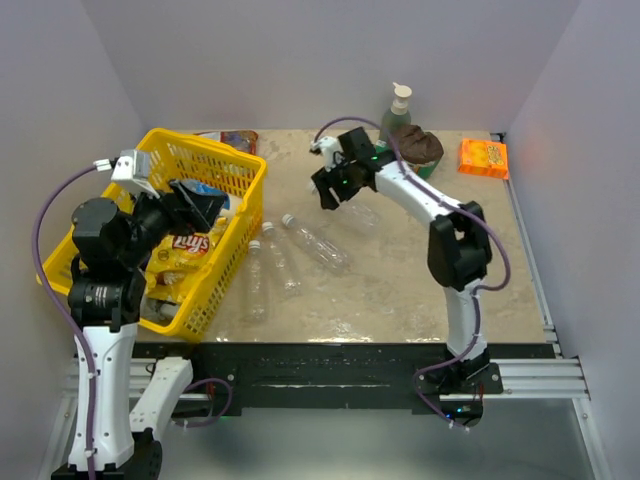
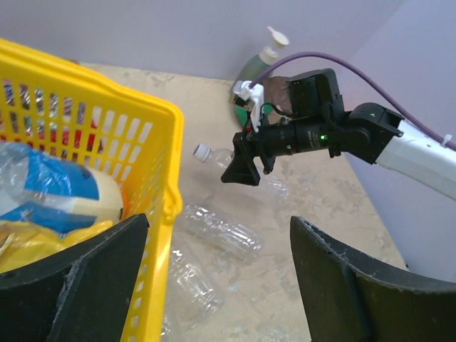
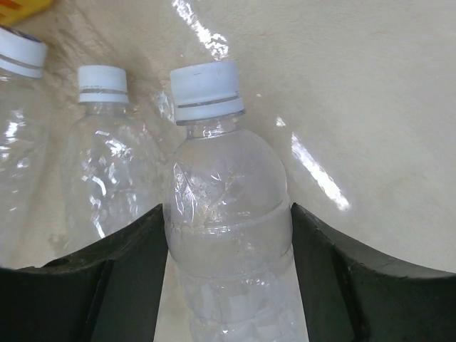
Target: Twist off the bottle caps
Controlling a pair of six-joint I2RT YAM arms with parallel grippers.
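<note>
Four capped bottles (image 3: 228, 214), seemingly empty; snacks (image 1: 186, 247) in basket (image 1: 210, 148)

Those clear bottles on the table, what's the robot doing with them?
The right arm's fingers are closed around one clear bottle, gripping its body; its white cap is on. The left arm's fingers are open and empty, over the yellow basket, nowhere near the cap. Three more capped bottles lie on the table beside the basket. No cap looks unscrewed yet.

Overhead view wide; wrist views close, sharing bottles (image 3: 228, 214).
</note>
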